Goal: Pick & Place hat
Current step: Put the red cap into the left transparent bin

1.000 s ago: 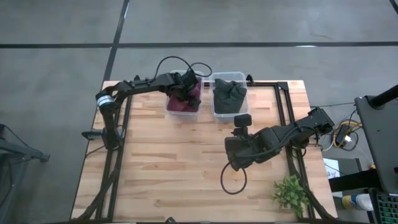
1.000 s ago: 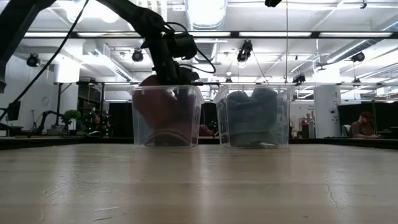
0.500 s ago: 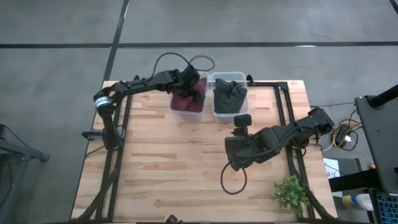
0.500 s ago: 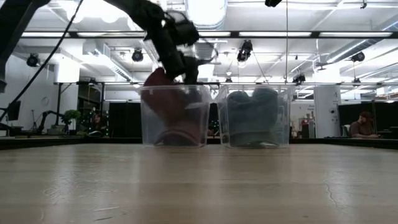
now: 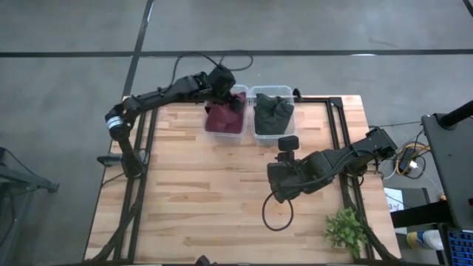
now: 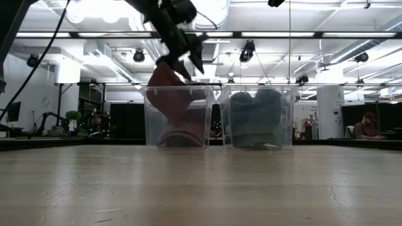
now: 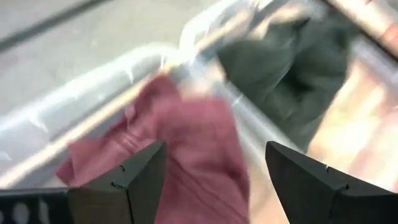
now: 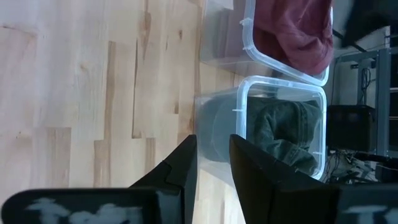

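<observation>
maroon hat [image 5: 224,116] is partly up out of the left clear bin [image 5: 208,124] at the far edge of the bench [image 5: 192,199], bunched under the left gripper [image 5: 230,103]; in the low view its top stands above the bin's rim while the rest trails down inside. the left wrist view shows that gripper's fingers [image 7: 134,180] spread wide with the maroon cloth between and beyond them, and i cannot see either finger pressing on it, so the hat does not look held.

what has changed: a second ago the left arm was reaching down into the bin with the hat low inside; half a second ago the bin had slid toward its neighbour; now the arm has swung back and upward, the hat has stayed in the bin, and the bin sits touching the right clear bin [image 5: 258,125]. that one holds a dark green hat [image 5: 272,113].

this reads as the open gripper withdrawing from the hat, left in the bin.

the right gripper [image 5: 279,193] waits high over the middle of the bench, well apart from both bins, its fingers [image 8: 258,180] parted with nothing between them.
</observation>
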`<act>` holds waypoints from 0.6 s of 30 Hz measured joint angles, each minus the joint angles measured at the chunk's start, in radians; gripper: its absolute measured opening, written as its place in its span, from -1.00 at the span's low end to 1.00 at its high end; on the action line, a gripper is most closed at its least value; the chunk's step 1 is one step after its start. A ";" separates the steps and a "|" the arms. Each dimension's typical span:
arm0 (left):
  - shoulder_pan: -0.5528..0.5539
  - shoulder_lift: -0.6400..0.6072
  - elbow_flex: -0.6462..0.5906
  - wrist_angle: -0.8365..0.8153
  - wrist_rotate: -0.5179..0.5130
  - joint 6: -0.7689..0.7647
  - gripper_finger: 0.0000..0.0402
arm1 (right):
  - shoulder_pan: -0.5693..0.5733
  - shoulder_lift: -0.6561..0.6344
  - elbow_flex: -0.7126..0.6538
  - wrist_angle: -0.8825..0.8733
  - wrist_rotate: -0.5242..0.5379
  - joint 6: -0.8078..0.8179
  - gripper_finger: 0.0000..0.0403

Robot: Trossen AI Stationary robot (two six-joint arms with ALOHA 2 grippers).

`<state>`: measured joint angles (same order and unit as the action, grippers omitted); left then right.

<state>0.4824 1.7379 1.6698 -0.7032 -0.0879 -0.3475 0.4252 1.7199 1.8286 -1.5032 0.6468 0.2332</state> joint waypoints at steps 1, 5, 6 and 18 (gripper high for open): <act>0.000 -0.008 0.023 -0.006 0.000 0.008 0.33 | 0.000 0.000 0.000 0.000 0.000 0.000 -0.56; -0.009 -0.044 0.122 -0.160 -0.002 0.033 0.33 | 0.000 0.000 0.000 0.000 0.000 0.000 -0.54; -0.015 -0.053 0.138 -0.220 -0.006 0.034 0.33 | 0.000 0.000 0.000 0.000 0.000 0.000 -0.53; -0.135 -0.090 0.020 -0.361 -0.245 0.014 0.33 | 0.000 0.000 0.000 0.022 0.000 0.000 -0.50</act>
<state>0.3470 1.6482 1.6900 -1.0646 -0.3327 -0.3334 0.4252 1.7199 1.8286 -1.4815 0.6473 0.2333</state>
